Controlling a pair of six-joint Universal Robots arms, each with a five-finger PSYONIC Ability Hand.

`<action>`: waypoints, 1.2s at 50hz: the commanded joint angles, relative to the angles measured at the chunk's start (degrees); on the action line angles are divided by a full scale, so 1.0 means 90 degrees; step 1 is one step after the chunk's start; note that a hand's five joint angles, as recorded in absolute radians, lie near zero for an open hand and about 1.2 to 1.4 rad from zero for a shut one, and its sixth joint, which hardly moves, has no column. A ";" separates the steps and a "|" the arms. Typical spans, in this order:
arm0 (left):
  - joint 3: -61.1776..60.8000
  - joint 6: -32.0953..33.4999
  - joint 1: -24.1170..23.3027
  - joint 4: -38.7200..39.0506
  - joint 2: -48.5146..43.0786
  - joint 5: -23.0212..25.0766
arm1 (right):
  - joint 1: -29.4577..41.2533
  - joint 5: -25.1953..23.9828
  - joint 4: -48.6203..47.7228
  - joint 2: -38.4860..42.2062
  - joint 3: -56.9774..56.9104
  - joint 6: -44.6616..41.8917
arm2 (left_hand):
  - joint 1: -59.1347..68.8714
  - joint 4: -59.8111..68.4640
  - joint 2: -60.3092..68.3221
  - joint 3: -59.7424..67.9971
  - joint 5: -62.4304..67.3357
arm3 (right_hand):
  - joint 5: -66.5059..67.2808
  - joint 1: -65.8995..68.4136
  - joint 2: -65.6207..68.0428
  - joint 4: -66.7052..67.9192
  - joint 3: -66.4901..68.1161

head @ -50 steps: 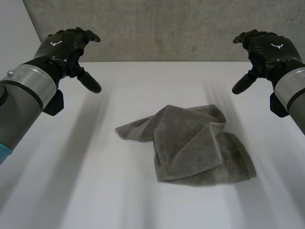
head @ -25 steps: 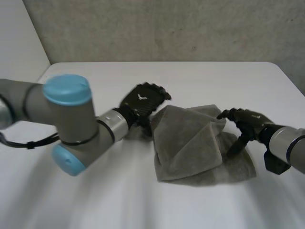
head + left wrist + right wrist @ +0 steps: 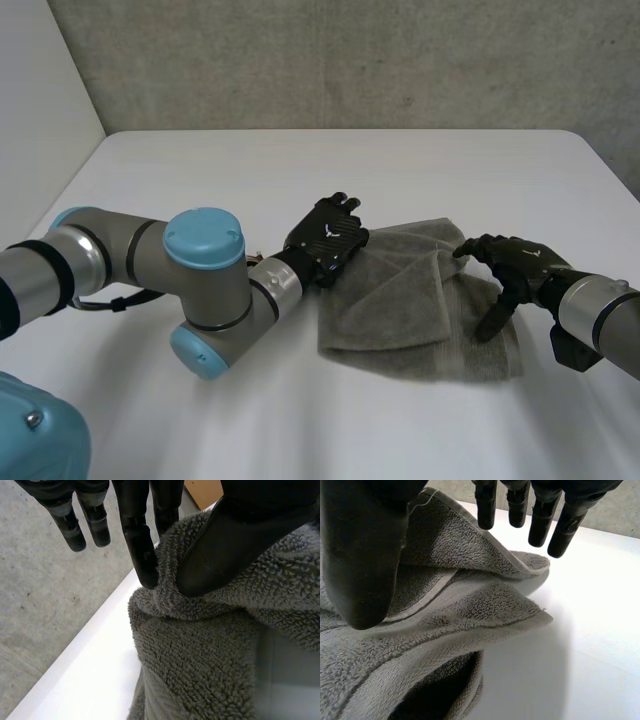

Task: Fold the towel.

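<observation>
Spanning the scene, a white table (image 3: 400, 160) met a grey concrete wall (image 3: 350, 60) at its far edge. The robot's left arm (image 3: 205, 280), grey with light-blue caps, lay bent across the table's left half, and its hand hid the towel's far left corner. The grey terry towel (image 3: 400, 300) lay rumpled right of centre, one layer folded over a wider one. The left hand (image 3: 327, 238) pinched a raised fold of it between a finger (image 3: 142, 555) and thumb (image 3: 225, 545). The right hand (image 3: 515, 265) sat at the towel's right edge, released, with fingers (image 3: 540, 525) straight and a lifted flap between them and the thumb (image 3: 360, 555).
</observation>
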 commanded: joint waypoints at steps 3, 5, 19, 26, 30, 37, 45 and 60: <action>-0.1464 -0.0013 0.0500 -0.0072 0.1226 -0.0442 | 0.0038 0.0089 0.0018 -0.0108 0.0010 0.0002 | 0.0823 -0.0374 0.0585 -0.0328 0.0605 | -0.0405 -0.0433 -0.0508 -0.0485 -0.0276; -0.1884 -0.0022 0.0696 -0.0082 0.1568 -0.0637 | 0.0067 0.0108 0.0028 -0.0118 0.0010 0.0002 | 0.0823 -0.0374 0.0585 -0.0328 0.0605 | -0.0405 -0.0433 -0.0508 -0.0485 -0.0276; -0.4670 -0.0422 0.1069 -0.0248 0.3494 -0.1205 | 0.0633 0.0079 0.0028 -0.0166 0.0186 -0.0067 | 0.0326 -0.0374 0.0088 -0.0328 0.0108 | -0.0405 -0.0433 -0.0508 -0.0485 -0.0276; -0.4691 -0.0638 0.1098 -0.1000 0.3583 -0.1410 | 0.0731 0.0089 0.0018 -0.0167 0.0234 -0.0418 | -0.4763 -0.0374 -0.5001 -0.0328 -0.4981 | -0.0405 -0.0433 -0.0508 -0.0485 -0.0276; -0.4370 -0.0667 0.1137 -0.1361 0.3622 -0.1498 | 0.0722 0.0070 -0.0011 -0.0118 0.0176 -0.0662 | -0.6875 -0.0374 -0.7113 -0.0328 -0.7093 | -0.0405 -0.0433 -0.0508 -0.0485 -0.0276; -0.3656 -0.0677 0.1000 -0.1352 0.3651 -0.1430 | 0.0731 0.0040 -0.0196 0.0057 0.0010 -0.0945 | -0.6894 -0.0374 -0.7132 -0.0328 -0.7112 | -0.0405 -0.0433 -0.0508 -0.0485 -0.0276; -0.2161 -0.0628 0.0444 -0.1361 0.2831 -0.1205 | 0.0966 0.0001 -0.0421 0.0224 0.0117 -0.1014 | -0.6894 -0.0374 -0.7132 -0.0328 -0.7112 | -0.0377 -0.0405 -0.0480 -0.0485 -0.0276; 0.0210 -0.0618 0.0336 -0.1439 0.0791 0.0600 | 0.1415 0.0069 -0.0714 0.0341 0.0293 -0.0291 | -0.6074 -0.0374 -0.6312 -0.0328 -0.6292 | -0.0340 -0.0367 -0.0443 -0.0485 -0.0276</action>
